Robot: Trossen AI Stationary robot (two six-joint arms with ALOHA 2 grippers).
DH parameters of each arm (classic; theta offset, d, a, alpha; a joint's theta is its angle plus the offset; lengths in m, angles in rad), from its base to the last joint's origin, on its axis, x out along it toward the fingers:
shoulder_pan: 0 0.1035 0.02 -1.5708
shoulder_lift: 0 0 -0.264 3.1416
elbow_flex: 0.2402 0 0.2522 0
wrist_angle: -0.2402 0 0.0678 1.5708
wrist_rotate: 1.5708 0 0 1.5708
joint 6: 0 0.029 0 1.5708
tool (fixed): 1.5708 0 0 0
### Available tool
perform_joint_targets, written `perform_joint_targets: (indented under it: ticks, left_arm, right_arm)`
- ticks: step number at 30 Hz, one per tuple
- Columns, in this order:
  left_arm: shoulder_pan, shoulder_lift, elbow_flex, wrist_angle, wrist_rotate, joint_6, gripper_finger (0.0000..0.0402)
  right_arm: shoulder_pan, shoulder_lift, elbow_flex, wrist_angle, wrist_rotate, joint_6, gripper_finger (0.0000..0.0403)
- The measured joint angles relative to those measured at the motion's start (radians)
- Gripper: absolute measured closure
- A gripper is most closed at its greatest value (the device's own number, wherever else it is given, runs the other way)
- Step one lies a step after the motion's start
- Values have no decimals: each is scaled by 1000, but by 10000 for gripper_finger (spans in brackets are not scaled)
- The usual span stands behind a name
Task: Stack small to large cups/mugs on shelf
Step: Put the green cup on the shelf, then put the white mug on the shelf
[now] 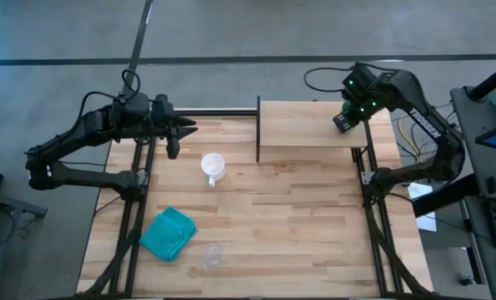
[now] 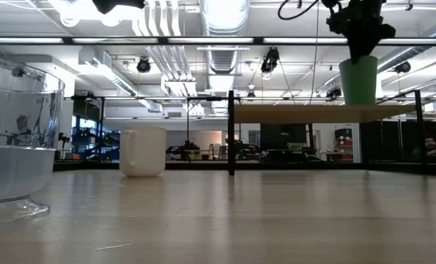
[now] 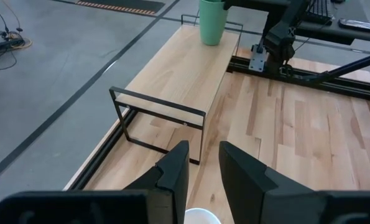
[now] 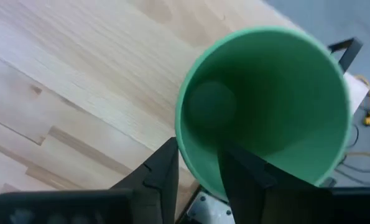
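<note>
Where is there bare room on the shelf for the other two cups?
The shelf is bare from its left edge to the green cup. Its right end is crowded: the right tool is at the cup's rim.

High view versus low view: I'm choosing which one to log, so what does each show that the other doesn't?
Only the high view shows the teal cloth, the left gripper near the table's far edge, and both whole arms. Only the low view shows the green cup standing upright on the shelf under the right gripper, plus the room behind. Both show the white mug and the clear cup on the table.
</note>
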Motion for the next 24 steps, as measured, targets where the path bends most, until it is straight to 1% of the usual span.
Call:
perform_joint_targets:
  ticks: [5,8,10,12,15,18,20,24]
  left_arm:
    - [0,0,0,0,0,0,327]
    - [0,0,0,0,0,-1,327]
    - [0,0,0,0,0,-2,327]
    - [0,0,0,0,0,-2,327]
    - [0,0,-1,-1,0,-10,327]
    - [0,0,-8,-14,0,-45,327]
    - [0,0,-19,-27,0,-88,327]
    - [0,3,-34,-95,6,-210,327]
  right_arm:
    - [0,-5,88,0,0,-8,303]
    - [0,-5,170,1,-1,1,302]
    - [0,-5,230,1,-21,22,303]
    - [0,-6,286,1,-82,34,305]
    - [6,-8,360,2,-217,37,309]
    - [48,-8,405,2,-339,37,311]
    - [96,-8,416,3,-375,37,312]
    - [227,-7,400,19,-376,76,311]
